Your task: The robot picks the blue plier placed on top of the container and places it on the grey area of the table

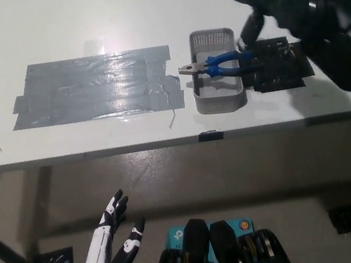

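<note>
While your white left hand [114, 241] hangs low at the lower left, below the table edge, its fingers are spread apart and it holds nothing. Above it on the white table [80, 14] you have the grey area [94, 87], a patch of taped strips, with nothing lying on it. Just to its right stands the grey container [220, 102], and the blue plier [219, 66] lies across its rim, metal jaws pointing left toward the tape and blue handles pointing right. Beside the container on the right sits a black mat [281, 67]. Your black right arm reaches in from the right edge, with the right hand [259, 8] raised over the container's far right corner, fingers parted and curled downward. Its fingertips [243, 42] are over toward the plier's handles; you cannot tell how high they are or whether they touch, and nothing is gripped.
</note>
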`<action>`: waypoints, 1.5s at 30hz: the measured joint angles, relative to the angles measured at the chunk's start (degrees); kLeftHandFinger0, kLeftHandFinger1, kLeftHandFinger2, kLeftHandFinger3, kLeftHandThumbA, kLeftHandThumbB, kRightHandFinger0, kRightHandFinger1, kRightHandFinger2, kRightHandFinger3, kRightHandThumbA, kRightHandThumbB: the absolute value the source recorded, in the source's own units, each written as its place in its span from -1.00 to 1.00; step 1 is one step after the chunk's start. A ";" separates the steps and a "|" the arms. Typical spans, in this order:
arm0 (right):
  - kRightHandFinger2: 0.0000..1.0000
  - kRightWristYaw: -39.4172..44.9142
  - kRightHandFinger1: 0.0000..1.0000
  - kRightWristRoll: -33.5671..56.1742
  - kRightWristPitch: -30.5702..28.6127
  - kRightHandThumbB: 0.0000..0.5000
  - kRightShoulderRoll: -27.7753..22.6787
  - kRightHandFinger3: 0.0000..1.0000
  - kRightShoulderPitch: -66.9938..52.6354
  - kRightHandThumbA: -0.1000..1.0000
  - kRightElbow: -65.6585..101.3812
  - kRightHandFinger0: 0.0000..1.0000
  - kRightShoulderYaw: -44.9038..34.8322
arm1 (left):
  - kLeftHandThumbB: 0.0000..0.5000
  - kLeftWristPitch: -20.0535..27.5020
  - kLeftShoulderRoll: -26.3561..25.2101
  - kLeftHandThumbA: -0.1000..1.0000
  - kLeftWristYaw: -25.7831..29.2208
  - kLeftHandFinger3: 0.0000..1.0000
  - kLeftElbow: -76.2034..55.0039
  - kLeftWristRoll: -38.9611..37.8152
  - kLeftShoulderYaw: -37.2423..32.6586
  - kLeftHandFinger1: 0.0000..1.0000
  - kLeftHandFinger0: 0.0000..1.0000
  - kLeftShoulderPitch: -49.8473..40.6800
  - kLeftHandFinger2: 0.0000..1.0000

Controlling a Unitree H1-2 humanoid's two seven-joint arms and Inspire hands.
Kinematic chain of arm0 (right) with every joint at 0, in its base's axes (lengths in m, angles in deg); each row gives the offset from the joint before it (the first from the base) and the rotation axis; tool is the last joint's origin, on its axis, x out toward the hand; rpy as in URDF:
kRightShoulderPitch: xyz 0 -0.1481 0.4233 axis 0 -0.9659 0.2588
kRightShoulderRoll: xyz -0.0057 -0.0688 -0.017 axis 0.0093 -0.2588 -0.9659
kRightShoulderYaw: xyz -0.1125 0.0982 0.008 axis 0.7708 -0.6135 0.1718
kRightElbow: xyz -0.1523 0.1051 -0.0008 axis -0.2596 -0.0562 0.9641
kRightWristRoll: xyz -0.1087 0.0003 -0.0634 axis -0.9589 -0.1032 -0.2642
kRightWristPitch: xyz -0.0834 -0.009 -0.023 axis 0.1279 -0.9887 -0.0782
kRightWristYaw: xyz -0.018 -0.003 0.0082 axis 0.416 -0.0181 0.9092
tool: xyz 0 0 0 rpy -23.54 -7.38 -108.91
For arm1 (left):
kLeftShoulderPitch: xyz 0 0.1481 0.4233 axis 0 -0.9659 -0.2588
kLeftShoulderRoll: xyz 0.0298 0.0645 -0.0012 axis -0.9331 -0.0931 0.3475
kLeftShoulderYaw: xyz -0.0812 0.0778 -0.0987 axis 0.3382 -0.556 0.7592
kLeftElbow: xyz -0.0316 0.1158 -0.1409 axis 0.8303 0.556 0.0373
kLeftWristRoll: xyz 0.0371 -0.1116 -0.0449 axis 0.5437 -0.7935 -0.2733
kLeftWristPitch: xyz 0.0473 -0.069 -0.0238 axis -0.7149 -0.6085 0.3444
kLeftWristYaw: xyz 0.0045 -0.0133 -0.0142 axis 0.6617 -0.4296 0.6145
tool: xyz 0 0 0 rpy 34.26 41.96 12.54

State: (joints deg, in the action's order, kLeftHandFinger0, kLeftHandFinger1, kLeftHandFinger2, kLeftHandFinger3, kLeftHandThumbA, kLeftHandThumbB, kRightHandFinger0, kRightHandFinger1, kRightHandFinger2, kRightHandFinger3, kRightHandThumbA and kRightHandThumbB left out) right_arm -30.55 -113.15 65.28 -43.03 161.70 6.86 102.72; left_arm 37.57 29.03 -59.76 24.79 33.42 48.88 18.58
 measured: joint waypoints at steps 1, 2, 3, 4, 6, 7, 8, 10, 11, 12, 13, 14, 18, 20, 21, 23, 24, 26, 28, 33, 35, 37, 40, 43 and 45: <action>1.00 0.42 1.00 -0.15 0.07 0.45 0.73 1.00 0.80 1.00 -1.30 1.00 0.22 | -0.43 0.05 -0.01 0.39 0.00 1.00 0.16 0.17 -0.01 1.00 1.00 0.01 1.00; 1.00 0.74 1.00 -0.31 0.04 0.41 1.41 1.00 1.42 1.00 -2.93 1.00 0.32 | -0.44 0.05 0.00 0.39 0.00 1.00 0.19 0.27 -0.03 1.00 1.00 -0.01 1.00; 1.00 1.10 1.00 -0.47 -0.02 0.40 2.27 1.00 2.11 1.00 -4.75 1.00 0.42 | -0.45 0.06 -0.01 0.39 0.00 1.00 0.19 0.37 -0.06 1.00 1.00 -0.01 1.00; 1.00 1.30 1.00 -0.55 -0.06 0.40 2.93 1.00 2.59 1.00 -5.97 1.00 0.47 | -0.47 0.08 0.00 0.37 0.00 1.00 0.20 0.46 -0.09 1.00 1.00 0.04 1.00; 1.00 1.67 1.00 -0.84 -0.20 0.38 4.21 1.00 3.26 1.00 -8.47 1.00 0.70 | -0.47 0.10 0.00 0.36 -0.01 1.00 0.22 0.58 -0.17 1.00 1.00 0.22 1.00; 1.00 1.79 1.00 -1.12 -0.31 0.35 4.93 1.00 3.67 1.00 -9.78 1.00 1.10 | -0.48 0.11 0.00 0.35 -0.01 1.00 0.25 0.62 -0.19 1.00 1.00 0.34 1.00; 1.00 1.86 1.00 -1.31 -0.40 0.32 5.49 1.00 3.95 1.00 -10.85 1.00 1.34 | -0.48 0.14 0.00 0.35 -0.01 1.00 0.31 0.68 -0.21 1.00 1.00 0.43 1.00; 1.00 1.97 1.00 -1.68 -0.61 0.27 6.74 1.00 4.53 1.00 -13.26 1.00 1.83 | -0.48 0.18 0.00 0.33 -0.01 1.00 0.38 0.77 -0.22 1.00 1.00 0.54 1.00; 1.00 2.00 1.00 -1.78 -0.74 0.26 7.26 1.00 4.78 1.00 -14.35 1.00 2.00 | -0.47 0.19 0.00 0.33 -0.01 1.00 0.39 0.79 -0.22 1.00 1.00 0.58 1.00; 1.00 2.01 1.00 -1.86 -1.00 0.27 7.84 1.00 5.08 1.00 -15.63 1.00 2.12 | -0.47 0.19 0.00 0.33 -0.01 1.00 0.39 0.80 -0.22 1.00 1.00 0.62 1.00; 1.00 2.01 1.00 -1.92 -1.23 0.27 8.25 1.00 5.31 1.00 -16.60 1.00 2.19 | -0.47 0.20 0.00 0.34 -0.01 1.00 0.39 0.81 -0.22 1.00 1.00 0.66 1.00; 1.00 2.01 1.00 -1.97 -1.43 0.30 8.74 1.00 5.51 1.00 -17.52 1.00 2.20 | -0.46 0.22 0.00 0.34 -0.01 1.00 0.42 0.81 -0.22 1.00 1.00 0.73 1.00; 1.00 1.96 1.00 -2.23 -2.04 0.26 9.91 1.00 5.56 1.00 -19.41 1.00 2.24 | -0.46 0.21 -0.01 0.37 -0.01 1.00 0.44 0.88 -0.23 1.00 1.00 0.90 1.00; 1.00 1.87 1.00 -2.50 -2.10 0.36 10.33 1.00 5.56 1.00 -20.11 1.00 2.32 | -0.47 0.21 -0.01 0.37 -0.01 1.00 0.44 0.92 -0.24 1.00 1.00 1.00 1.00; 1.00 1.75 1.00 -2.86 -2.13 0.42 10.50 1.00 5.59 1.00 -20.58 1.00 2.72 | -0.48 0.21 -0.02 0.37 -0.02 1.00 0.44 0.93 -0.25 1.00 1.00 1.03 1.00; 1.00 1.48 1.00 -3.61 -2.15 0.37 10.76 1.00 5.58 1.00 -21.25 1.00 3.46 | -0.43 0.21 -0.05 0.42 -0.02 1.00 0.45 0.95 -0.27 1.00 1.00 1.07 1.00; 1.00 1.31 1.00 -4.07 -2.16 0.38 10.77 1.00 5.56 1.00 -21.25 1.00 3.87 | -0.43 0.21 -0.09 0.43 -0.03 1.00 0.45 0.98 -0.29 1.00 1.00 1.06 1.00; 1.00 0.98 1.00 -4.64 -2.16 0.35 10.77 1.00 5.56 1.00 -21.18 1.00 4.15 | -0.39 0.20 -0.18 0.48 -0.03 1.00 0.44 1.05 -0.30 1.00 1.00 1.07 1.00; 1.00 0.65 1.00 -5.06 -2.23 0.43 10.78 1.00 5.56 1.00 -21.24 1.00 4.20 | -0.40 0.20 -0.24 0.46 -0.03 1.00 0.45 1.08 -0.29 1.00 1.00 1.10 1.00; 1.00 -0.03 1.00 -6.53 -2.30 0.38 10.80 1.00 5.44 1.00 -21.30 1.00 4.62 | -0.44 0.21 -0.23 0.44 -0.04 1.00 0.53 1.05 -0.29 1.00 1.00 1.40 1.00; 1.00 -0.22 1.00 -7.01 -2.33 0.37 10.82 1.00 5.28 1.00 -21.45 1.00 4.94 | -0.48 0.21 -0.23 0.42 -0.04 1.00 0.55 1.03 -0.28 1.00 1.00 1.51 1.00; 1.00 -0.42 1.00 -7.28 -2.33 0.35 10.86 1.00 5.08 1.00 -21.68 1.00 5.04 | -0.48 0.22 -0.23 0.42 -0.04 1.00 0.55 1.01 -0.28 1.00 1.00 1.65 1.00; 1.00 -0.65 1.00 -7.91 -2.41 0.34 10.98 1.00 4.66 1.00 -22.54 1.00 5.13 | -0.48 0.22 -0.25 0.43 -0.06 1.00 0.55 0.99 -0.29 1.00 1.00 1.80 1.00; 1.00 -1.13 1.00 -8.06 -2.40 0.37 11.07 1.00 3.91 1.00 -23.08 1.00 4.76 | -0.47 0.22 -0.29 0.43 -0.08 1.00 0.57 0.88 -0.28 1.00 0.97 1.89 1.00; 1.00 -1.42 1.00 -8.07 -2.39 0.35 11.29 1.00 3.48 1.00 -23.56 1.00 4.33 | -0.48 0.23 -0.33 0.43 -0.08 1.00 0.60 0.81 -0.28 1.00 0.97 1.96 1.00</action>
State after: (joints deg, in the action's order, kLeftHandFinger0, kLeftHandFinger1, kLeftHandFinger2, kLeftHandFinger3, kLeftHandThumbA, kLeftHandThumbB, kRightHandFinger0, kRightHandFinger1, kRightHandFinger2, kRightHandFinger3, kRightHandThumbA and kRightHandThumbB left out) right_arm -31.97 -121.22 62.89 -31.74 165.18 -16.70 107.05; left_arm 37.80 28.70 -59.83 25.39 34.24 48.60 20.54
